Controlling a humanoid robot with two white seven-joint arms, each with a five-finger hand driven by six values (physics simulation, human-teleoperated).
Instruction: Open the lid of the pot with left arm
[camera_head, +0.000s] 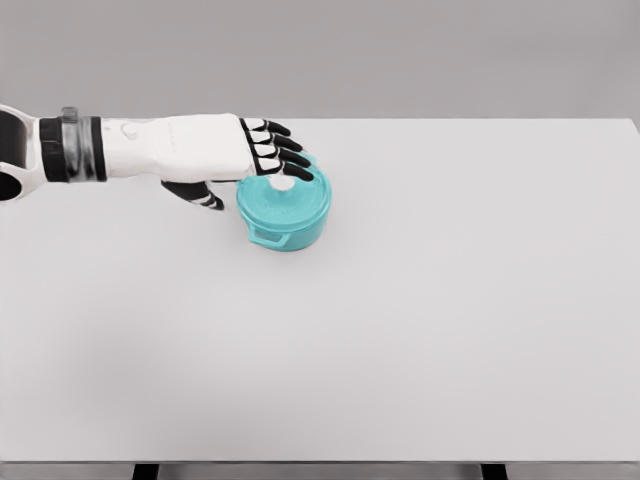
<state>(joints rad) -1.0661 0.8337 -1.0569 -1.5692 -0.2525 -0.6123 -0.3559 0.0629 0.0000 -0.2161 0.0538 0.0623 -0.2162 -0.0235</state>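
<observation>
Teal pot (290, 215), unlabelled lid (285, 195) under left hand (215, 150) fingers (285, 150).

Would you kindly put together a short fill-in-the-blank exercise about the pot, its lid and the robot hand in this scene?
1. The pot is coloured ____.
2. The hand above the pot is the robot's ____ hand.
3. The lid is ____ the pot, not yet lifted off.
4. The knob on the lid is coloured ____.

Missing words: teal; left; on; white.
</observation>
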